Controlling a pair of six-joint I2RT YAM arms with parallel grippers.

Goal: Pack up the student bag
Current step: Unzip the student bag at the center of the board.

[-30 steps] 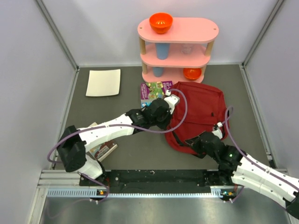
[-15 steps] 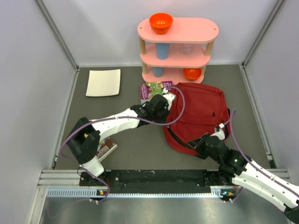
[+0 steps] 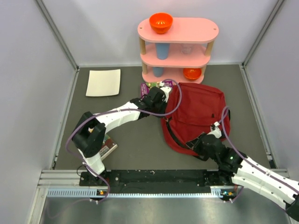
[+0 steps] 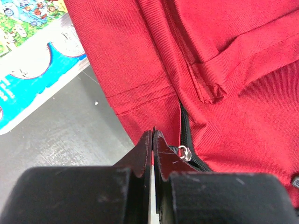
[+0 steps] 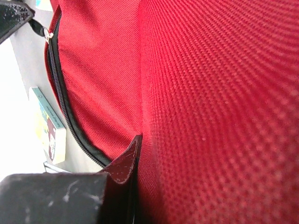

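Observation:
The dark-red student bag (image 3: 198,109) lies flat right of centre, below the shelf. My left gripper (image 3: 161,94) is at the bag's left edge, about midway along. In the left wrist view it (image 4: 153,136) is shut on the black zipper pull, with the pull's silver ring (image 4: 185,153) just beside the jaws on the black zipper (image 4: 184,122). My right gripper (image 3: 198,143) is at the bag's near edge, shut on a fold of the red fabric (image 5: 210,116). Only one of its fingers (image 5: 125,161) shows; the fabric hides the other. The zipper (image 5: 58,88) runs down the bag's side.
A colourful book (image 3: 154,87) lies under the left gripper, against the bag; it also shows in the left wrist view (image 4: 28,56). Another book (image 3: 105,148) lies near left. A white sheet (image 3: 103,82) lies far left. A pink three-tier shelf (image 3: 177,29) with orange bowls and blue cups stands at the back.
My left gripper has moved toward the back along the bag's left edge, staying shut on the zipper pull. The bag's left side shifted slightly. My right gripper kept its hold at the near edge.

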